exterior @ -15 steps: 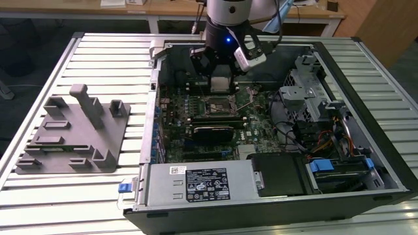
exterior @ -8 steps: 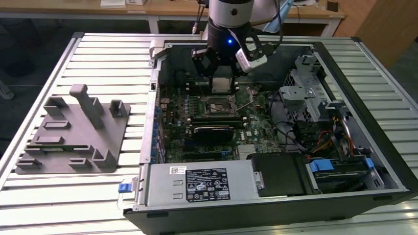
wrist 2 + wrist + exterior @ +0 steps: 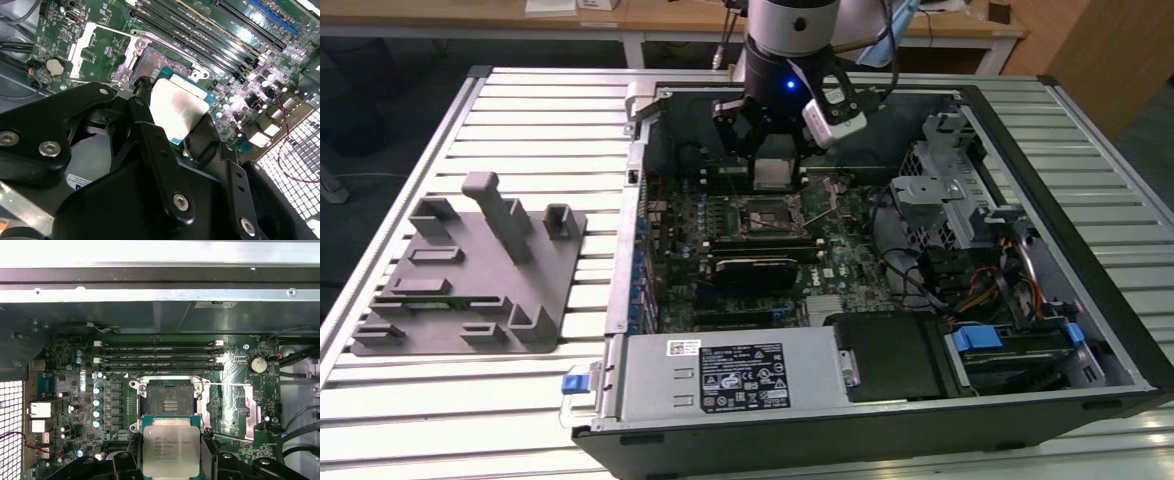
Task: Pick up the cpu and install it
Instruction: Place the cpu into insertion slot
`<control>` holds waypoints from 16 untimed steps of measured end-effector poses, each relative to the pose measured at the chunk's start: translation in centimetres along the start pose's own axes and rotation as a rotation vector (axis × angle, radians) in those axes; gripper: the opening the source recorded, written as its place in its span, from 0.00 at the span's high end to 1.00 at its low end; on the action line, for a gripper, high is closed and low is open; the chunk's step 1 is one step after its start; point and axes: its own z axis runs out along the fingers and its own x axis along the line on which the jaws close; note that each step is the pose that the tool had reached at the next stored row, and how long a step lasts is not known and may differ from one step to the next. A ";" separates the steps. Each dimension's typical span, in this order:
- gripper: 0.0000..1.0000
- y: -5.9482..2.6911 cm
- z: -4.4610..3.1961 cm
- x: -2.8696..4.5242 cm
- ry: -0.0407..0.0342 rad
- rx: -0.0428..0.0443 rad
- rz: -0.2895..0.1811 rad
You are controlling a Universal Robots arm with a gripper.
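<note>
My gripper (image 3: 775, 172) hangs inside the open computer case, shut on the cpu (image 3: 775, 175), a flat square chip with a silver top. The black fingers (image 3: 150, 145) clamp the cpu (image 3: 176, 107) from two sides in the second wrist view. In the first wrist view the cpu (image 3: 171, 446) hovers just short of the open socket (image 3: 169, 401), whose metal frame stands open around a dark square of contacts. The socket (image 3: 771, 212) lies on the motherboard a little below the chip in the exterior view.
The case wall (image 3: 635, 200) rises at the exterior view's left, drive cages and cables (image 3: 961, 210) at its right. Memory slots (image 3: 159, 356) run beyond the socket. A grey fixture plate with pegs (image 3: 474, 270) lies on the slatted table outside the case. The power supply (image 3: 727, 375) fills the near end.
</note>
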 end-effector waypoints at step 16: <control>0.45 0.00 0.03 0.00 -0.0046 0.0047 0.168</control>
